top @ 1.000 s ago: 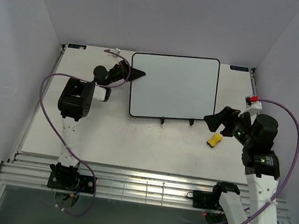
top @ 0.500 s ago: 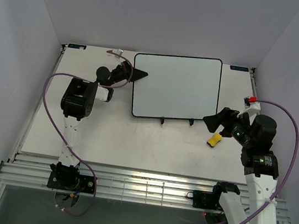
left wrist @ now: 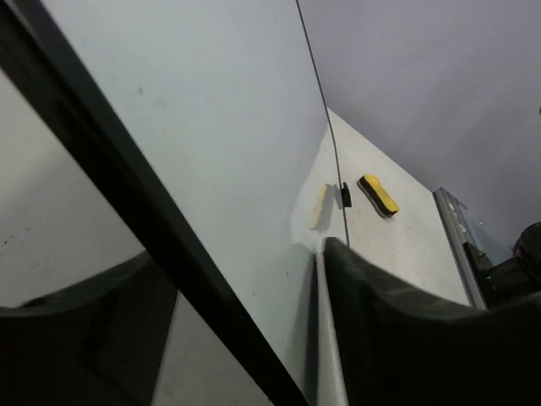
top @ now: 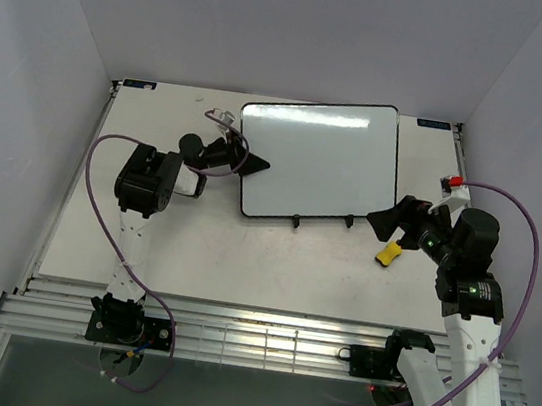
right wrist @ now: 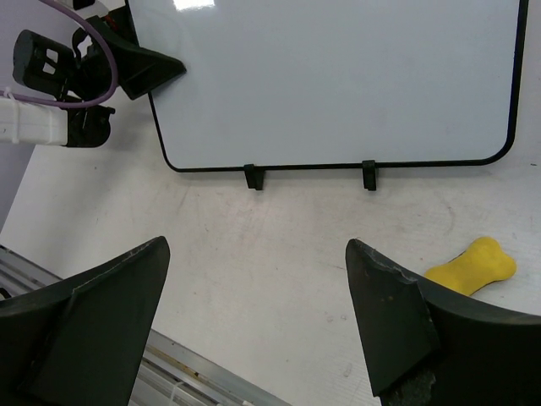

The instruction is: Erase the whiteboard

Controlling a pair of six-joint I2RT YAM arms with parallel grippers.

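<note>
The whiteboard leans on a thin wire stand, its face blank white with a black frame. My left gripper straddles the board's left edge. In the left wrist view its jaws stand apart, the frame running between them, one finger close to the board's face. My right gripper hovers open over bare table in front of the board's right corner, nothing between its fingers. The whiteboard fills the top of the right wrist view.
A yellow eraser block lies on the table near my right gripper. Two black stand feet stick out under the board. Aluminium rails run along the near edge. White walls enclose the table.
My left gripper slid nearer along the board's left edge and its jaws went from shut to apart. The board turned slightly. The right arm barely moved.
</note>
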